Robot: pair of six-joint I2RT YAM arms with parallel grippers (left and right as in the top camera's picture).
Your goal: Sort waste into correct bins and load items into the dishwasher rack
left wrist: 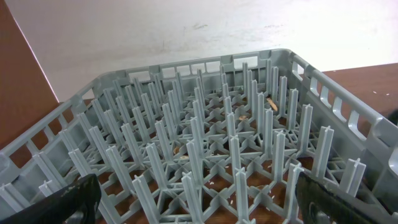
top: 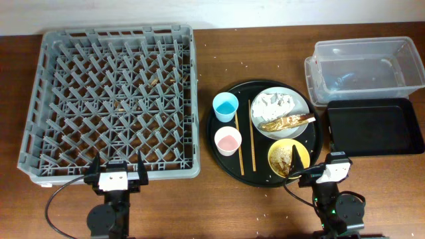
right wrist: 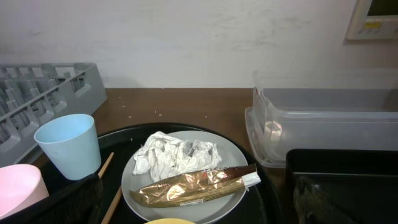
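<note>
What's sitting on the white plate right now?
On the white plate, a crumpled white napkin sits toward the back and a brown-gold wrapper lies across in front of it. Anything beneath those two, such as crumbs, is covered.

A brown wooden table (top: pixel 265 56) fills the overhead view. A large round black tray (top: pixel 260 162) lies on it right of centre, closer to the near edge than to the far one. A white wall (top: pixel 199 13) runs along the far edge. High on it, toward the far right corner, sits a beige panel (right wrist: pixel 373 15) with a small screen.
</note>
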